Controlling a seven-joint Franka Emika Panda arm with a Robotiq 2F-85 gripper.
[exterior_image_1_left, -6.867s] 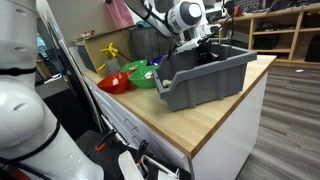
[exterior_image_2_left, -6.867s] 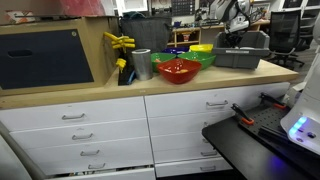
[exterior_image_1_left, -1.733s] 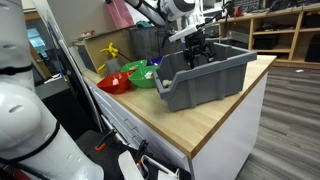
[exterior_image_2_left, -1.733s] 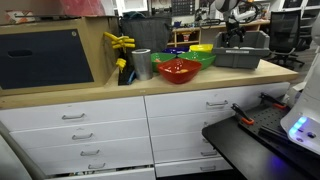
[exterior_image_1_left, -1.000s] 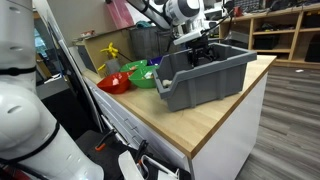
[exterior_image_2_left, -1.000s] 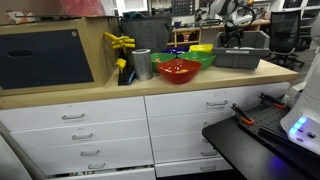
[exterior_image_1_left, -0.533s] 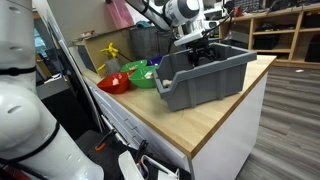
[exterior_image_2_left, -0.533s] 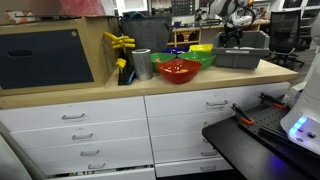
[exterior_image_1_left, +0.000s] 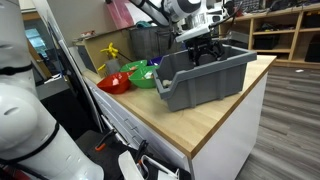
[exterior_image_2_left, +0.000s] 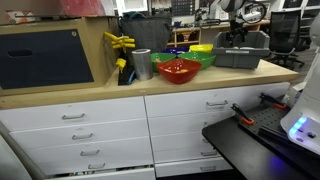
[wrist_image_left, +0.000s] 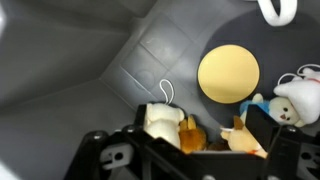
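My gripper (exterior_image_1_left: 203, 52) hangs over the near end of a grey plastic bin (exterior_image_1_left: 205, 75) on the wooden counter, seen in both exterior views; the bin (exterior_image_2_left: 243, 57) sits at the counter's far end. In the wrist view the gripper (wrist_image_left: 205, 142) is open, its black fingers (wrist_image_left: 272, 128) standing wide apart. Between and below them lies a cream plush toy (wrist_image_left: 163, 122) with a white loop, next to an orange-brown plush (wrist_image_left: 192, 133) and a tan one (wrist_image_left: 243, 137). A yellow disc (wrist_image_left: 228, 73) rests on the bin floor, with a white and blue plush (wrist_image_left: 296, 98) beside it.
A red bowl (exterior_image_1_left: 114, 83) and a green bowl (exterior_image_1_left: 143, 75) stand beside the bin. Also on the counter are a metal cup (exterior_image_2_left: 141, 64), a yellow tool (exterior_image_2_left: 119, 42) and a dark cabinet box (exterior_image_2_left: 45, 57). White drawers (exterior_image_2_left: 85, 120) run under the counter.
The wrist has shifted slightly sideways over the bin. The jaws have opened wide and the toys have not moved.
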